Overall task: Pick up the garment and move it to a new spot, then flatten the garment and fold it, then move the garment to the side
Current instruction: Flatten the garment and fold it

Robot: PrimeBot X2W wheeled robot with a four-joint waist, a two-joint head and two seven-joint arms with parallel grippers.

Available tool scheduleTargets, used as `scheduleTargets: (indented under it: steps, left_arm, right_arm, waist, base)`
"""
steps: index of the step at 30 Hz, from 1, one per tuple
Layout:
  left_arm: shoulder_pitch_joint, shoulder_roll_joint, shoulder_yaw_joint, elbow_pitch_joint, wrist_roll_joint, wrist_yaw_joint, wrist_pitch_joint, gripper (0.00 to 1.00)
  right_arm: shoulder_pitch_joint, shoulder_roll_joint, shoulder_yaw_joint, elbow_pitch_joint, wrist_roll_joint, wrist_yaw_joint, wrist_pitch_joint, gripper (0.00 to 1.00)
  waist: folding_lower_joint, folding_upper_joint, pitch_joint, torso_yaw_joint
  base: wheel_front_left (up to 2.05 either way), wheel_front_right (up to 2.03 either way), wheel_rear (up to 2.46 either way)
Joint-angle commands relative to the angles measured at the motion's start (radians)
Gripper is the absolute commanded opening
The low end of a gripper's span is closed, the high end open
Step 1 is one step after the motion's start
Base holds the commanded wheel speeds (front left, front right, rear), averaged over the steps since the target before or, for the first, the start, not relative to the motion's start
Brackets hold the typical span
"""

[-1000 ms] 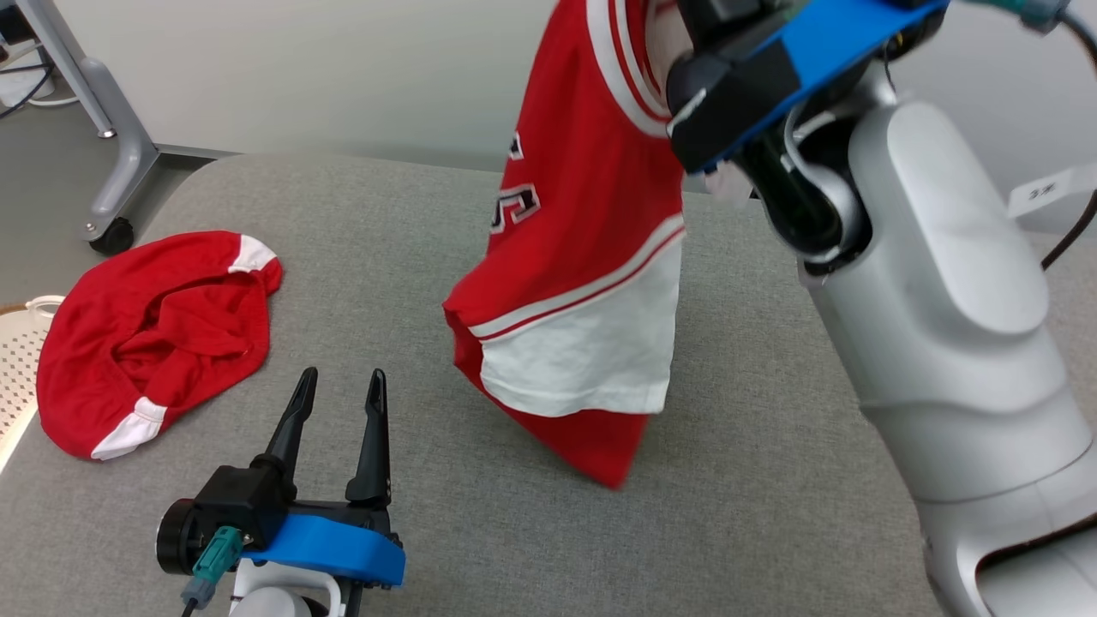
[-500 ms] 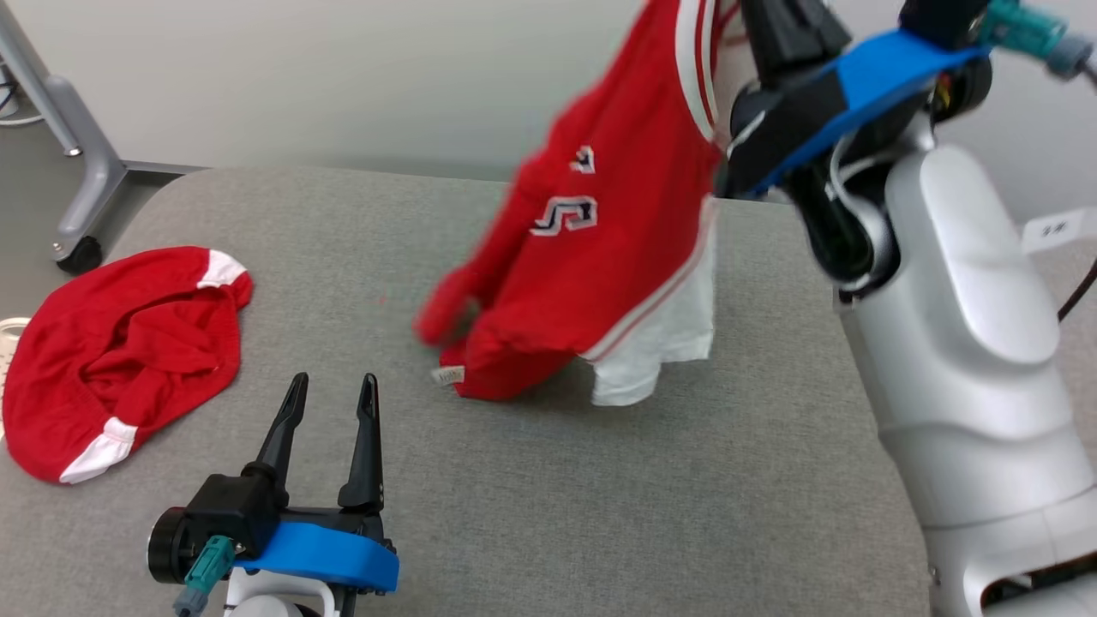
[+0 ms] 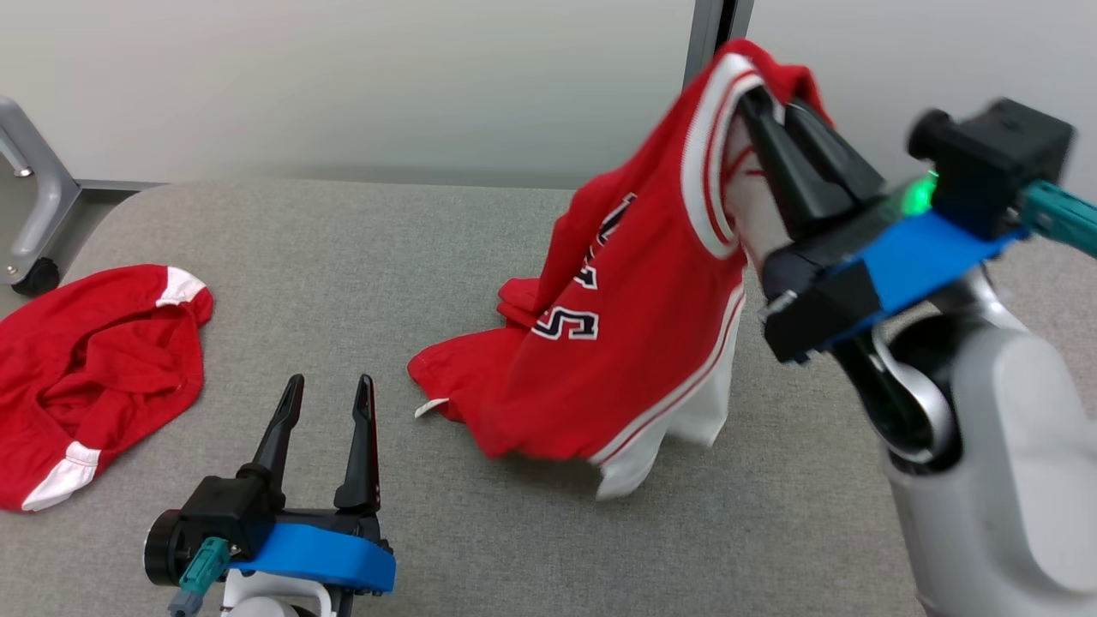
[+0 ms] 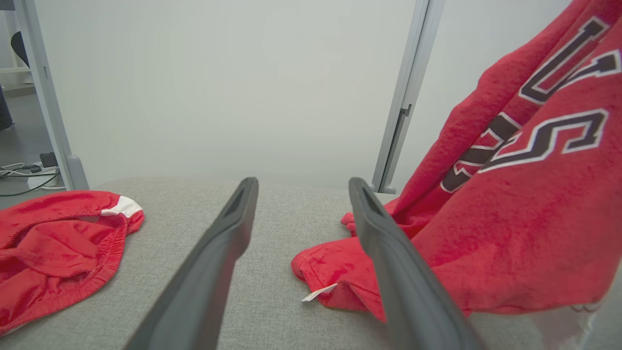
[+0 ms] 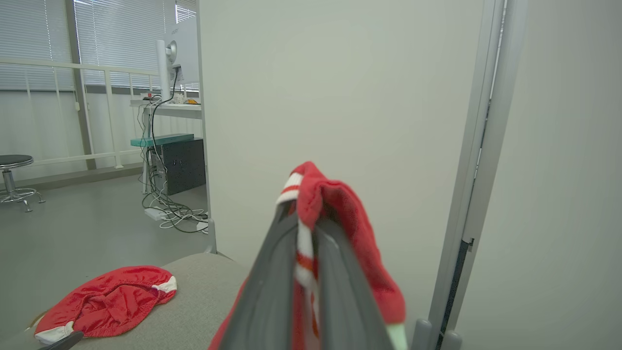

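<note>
The jersey (image 3: 617,360) droops onto the table (image 3: 343,248), what look like shorts (image 3: 94,360) lying well left.

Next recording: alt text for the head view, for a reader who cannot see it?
The right gripper, shut on the white-striped collar of a red jersey with dark lettering, holds it up, its lower end draped on the grey fabric table. The open left gripper points up at lower left, near a crumpled red-and-white garment.

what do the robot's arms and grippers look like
The left gripper and right gripper each have two long tapered dark fingers, a black body, a blue band and a teal cable plug. The right forearm is smooth silver; a green light glows at its wrist.
</note>
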Motion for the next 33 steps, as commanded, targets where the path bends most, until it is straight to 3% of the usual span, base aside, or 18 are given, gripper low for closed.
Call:
scheduleTargets:
  steps: [1, 5, 10, 12, 13, 14, 15, 16, 17, 24, 25, 26, 27, 33]
  left_arm:
    - [-0.003, 0.005, 0.004, -0.006, -0.001, 0.0, -0.003, 1.0]
    - [-0.017, 0.006, 0.004, -0.013, 0.004, -0.004, -0.003, 1.0]
    - [-0.038, 0.0, 0.0, -0.016, 0.01, -0.01, -0.003, 1.0]
    - [-0.052, -0.006, -0.004, -0.016, 0.015, -0.017, -0.003, 1.0]
    - [-0.052, -0.006, -0.004, -0.016, 0.015, -0.017, -0.003, 1.0]
    - [-0.064, -0.013, -0.008, -0.014, 0.019, -0.021, -0.003, 1.0]
    - [-0.064, -0.013, -0.008, -0.014, 0.019, -0.021, -0.003, 1.0]
    - [-0.077, -0.021, -0.013, -0.012, 0.025, -0.026, -0.003, 1.0]
    - [-0.077, -0.021, -0.013, -0.012, 0.025, -0.026, -0.003, 1.0]
    - [-0.112, -0.046, -0.023, -0.018, 0.046, -0.046, -0.003, 1.0]
    - [-0.117, -0.05, -0.023, -0.017, 0.048, -0.047, -0.003, 1.0]
    - [-0.12, -0.053, -0.021, -0.016, 0.051, -0.05, -0.003, 1.0]
    - [-0.12, -0.055, -0.019, -0.014, 0.053, -0.053, -0.003, 1.0]
    - [-0.091, -0.06, 0.003, -0.003, 0.061, -0.048, -0.003, 1.0]
  right_arm:
    - [0.051, 0.001, -0.026, -0.062, -0.019, 0.0, 0.029, 0.0]
    - [0.129, 0.007, -0.095, -0.153, -0.069, 0.0, 0.099, 0.0]
    - [0.143, 0.005, -0.176, -0.078, -0.136, 0.0, 0.132, 0.0]
    - [0.085, -0.018, -0.24, 0.052, -0.2, 0.0, 0.121, 0.0]
    - [0.085, -0.018, -0.24, 0.052, -0.2, 0.0, 0.121, 0.0]
    - [0.041, -0.026, -0.274, 0.165, -0.236, 0.0, 0.099, 0.0]
    - [0.041, -0.026, -0.274, 0.165, -0.236, 0.0, 0.099, 0.0]
    - [-0.009, -0.039, -0.299, 0.285, -0.276, 0.0, 0.064, 0.0]
    - [-0.009, -0.039, -0.299, 0.285, -0.276, 0.0, 0.064, 0.0]
    - [-0.176, -0.073, -0.392, 0.635, -0.387, 0.0, -0.104, 0.0]
    - [-0.194, -0.071, -0.403, 0.676, -0.399, 0.0, -0.124, 0.2]
    - [-0.207, -0.067, -0.415, 0.717, -0.404, 0.0, -0.137, 0.69]
    - [-0.217, -0.063, -0.427, 0.761, -0.407, 0.0, -0.143, 1.0]
    - [-0.222, -0.044, -0.455, 0.929, -0.382, 0.0, -0.143, 1.0]
  waist:
    - [0.0, 0.0, 0.007, 0.001]
    - [0.0, 0.0, 0.028, 0.003]
    - [0.0, 0.0, 0.053, 0.019]
    - [0.0, 0.0, 0.074, 0.036]
    - [0.0, 0.0, 0.074, 0.036]
    - [0.0, 0.0, 0.087, 0.055]
    - [0.0, 0.0, 0.087, 0.055]
    - [0.0, 0.0, 0.1, 0.077]
    - [0.0, 0.0, 0.1, 0.077]
    - [0.0, 0.0, 0.134, 0.148]
    - [0.0, 0.0, 0.136, 0.154]
    - [0.0, 0.0, 0.136, 0.159]
    - [0.0, 0.0, 0.136, 0.161]
    - [0.0, 0.0, 0.111, 0.14]
  base:
    - [0.0, 0.0, 0.0]
    - [0.0, 0.0, 0.0]
    - [0.0, 0.0, 0.0]
    - [0.0, 0.0, 0.0]
    - [0.0, 0.0, 0.0]
    - [0.0, 0.0, 0.0]
    - [0.0, 0.0, 0.0]
    - [0.0, 0.0, 0.0]
    - [0.0, 0.0, 0.0]
    - [0.0, 0.0, 0.0]
    - [0.0, 0.0, 0.0]
    - [0.0, 0.0, 0.0]
    - [0.0, 0.0, 0.0]
    - [0.0, 0.0, 0.0]
